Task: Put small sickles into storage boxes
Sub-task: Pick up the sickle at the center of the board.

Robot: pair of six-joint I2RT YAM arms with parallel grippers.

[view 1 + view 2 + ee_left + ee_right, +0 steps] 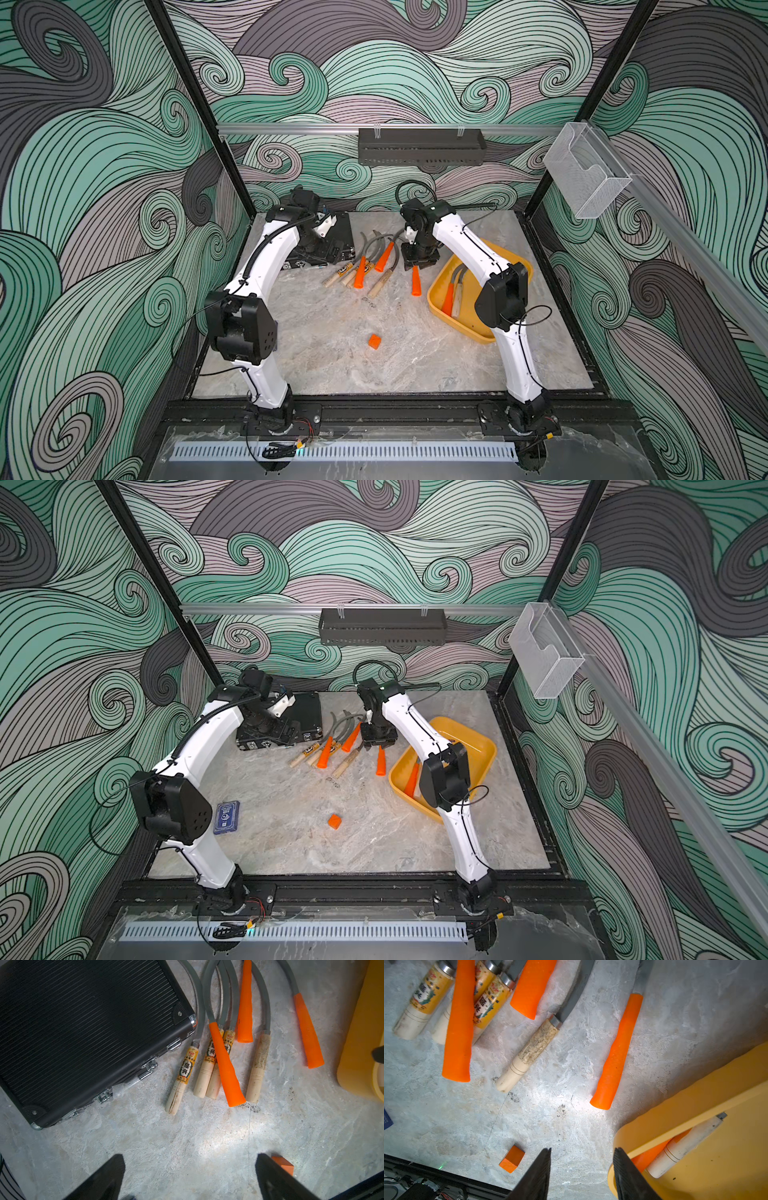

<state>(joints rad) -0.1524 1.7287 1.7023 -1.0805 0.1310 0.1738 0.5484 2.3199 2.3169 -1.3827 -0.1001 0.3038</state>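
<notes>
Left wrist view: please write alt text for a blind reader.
Seven small sickles, with orange or pale wooden handles, lie on a marble table between a black ribbed case and a yellow tray. The left gripper is open and empty.

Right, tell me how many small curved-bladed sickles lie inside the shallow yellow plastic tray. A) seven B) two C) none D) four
B: the yellow tray holds just one orange-handled sickle and one pale wooden-handled sickle, lying side by side.
</notes>
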